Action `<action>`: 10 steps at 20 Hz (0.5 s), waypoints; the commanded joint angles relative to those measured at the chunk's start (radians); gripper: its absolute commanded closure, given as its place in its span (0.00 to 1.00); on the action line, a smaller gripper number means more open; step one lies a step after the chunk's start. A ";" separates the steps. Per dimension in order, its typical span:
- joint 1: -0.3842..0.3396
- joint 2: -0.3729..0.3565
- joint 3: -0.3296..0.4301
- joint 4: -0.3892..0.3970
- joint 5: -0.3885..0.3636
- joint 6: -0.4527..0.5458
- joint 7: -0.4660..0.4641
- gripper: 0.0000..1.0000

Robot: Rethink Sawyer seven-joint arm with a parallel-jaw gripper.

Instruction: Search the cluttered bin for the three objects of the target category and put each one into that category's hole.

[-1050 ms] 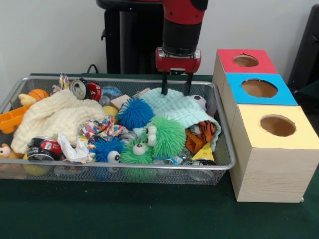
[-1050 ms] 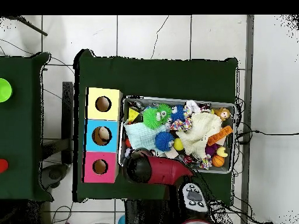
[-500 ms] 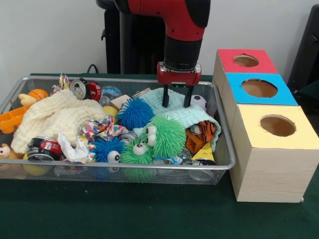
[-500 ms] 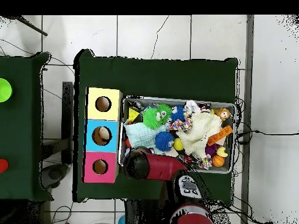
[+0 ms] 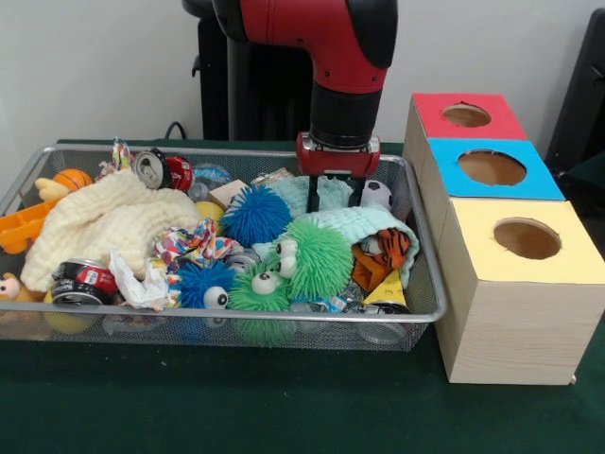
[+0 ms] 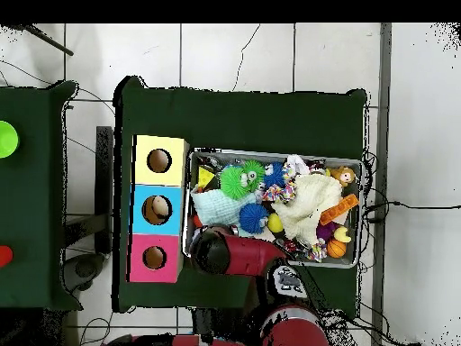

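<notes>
Front view: my pincer (image 5: 334,203) is down in the wire bin (image 5: 427,284), its 2 fingers spread and sunk into the mint cloth (image 5: 364,225).
Dark green cloth covers the table (image 5: 284,407) and a pale wall stands behind; from overhead, the floor is light tile, with a second green table (image 6: 31,194) off to one side. 3 wooden boxes sit just beside the bin, topped red (image 5: 468,115), blue (image 5: 492,168) and yellow (image 5: 527,239), 1 round hole each. I cannot tell which category is the target; the fuzzy balls, blue (image 5: 255,215) and green (image 5: 317,257), lie in the bin near my fingers. A red can (image 5: 163,170) lies at the far rim, its print too small to read. My fingertips are hidden in the cloth, and from overhead my arm (image 6: 239,254) covers the pincer.
</notes>
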State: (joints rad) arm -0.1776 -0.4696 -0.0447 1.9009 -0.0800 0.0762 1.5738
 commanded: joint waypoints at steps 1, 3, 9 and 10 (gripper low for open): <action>-0.016 0.051 0.044 -0.109 0.004 -0.072 0.154 1.00; -0.015 0.050 0.044 -0.111 -0.001 -0.066 0.146 1.00; -0.008 0.037 0.042 -0.119 0.000 -0.025 0.133 1.00; -0.006 0.033 0.039 -0.119 0.003 -0.017 0.133 1.00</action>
State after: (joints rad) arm -0.1775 -0.4563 -0.0447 1.8941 -0.0800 0.0744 1.5738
